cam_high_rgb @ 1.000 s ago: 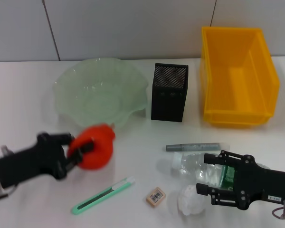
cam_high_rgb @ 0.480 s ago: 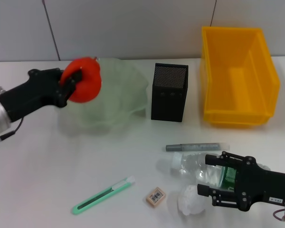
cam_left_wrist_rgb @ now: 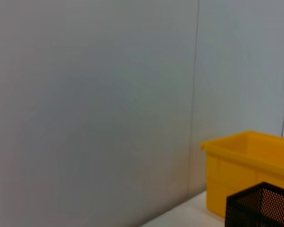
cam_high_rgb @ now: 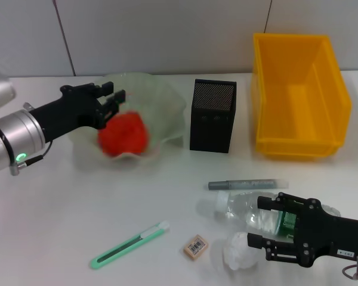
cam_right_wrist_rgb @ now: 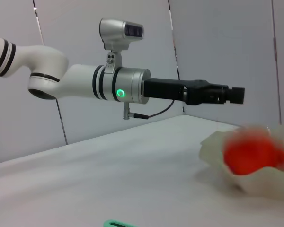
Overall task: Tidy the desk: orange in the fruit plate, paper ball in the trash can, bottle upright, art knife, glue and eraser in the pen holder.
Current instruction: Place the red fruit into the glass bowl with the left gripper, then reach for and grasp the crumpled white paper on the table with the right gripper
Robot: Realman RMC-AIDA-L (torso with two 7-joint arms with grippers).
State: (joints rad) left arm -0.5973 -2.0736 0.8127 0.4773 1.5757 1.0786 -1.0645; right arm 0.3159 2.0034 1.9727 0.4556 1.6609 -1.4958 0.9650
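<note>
Head view: left gripper (cam_high_rgb: 115,99) was seen over the fruit plate (cam_high_rgb: 167,101), fingers nearly closed, nothing held. Orange (cam_high_rgb: 123,134) was found inside the plate, just below the gripper, blurred. Pen holder (cam_high_rgb: 212,116) stood right of the plate; yellow bin (cam_high_rgb: 298,95) further right. Right gripper (cam_high_rgb: 264,223) was held low at the near edge w/ fingers spread, either side of the lying bottle (cam_high_rgb: 250,208); paper ball (cam_high_rgb: 237,251) just beside it. Glue (cam_high_rgb: 247,184), eraser (cam_high_rgb: 196,246) and art knife (cam_high_rgb: 129,244) were seen lying on the desk.

Left wrist view: only wall, bin (cam_left_wrist_rgb: 251,170) and holder (cam_left_wrist_rgb: 262,208) were shown.

Right wrist view: left gripper (cam_right_wrist_rgb: 234,94) was seen above the orange (cam_right_wrist_rgb: 251,155) in the plate (cam_right_wrist_rgb: 213,146).
</note>
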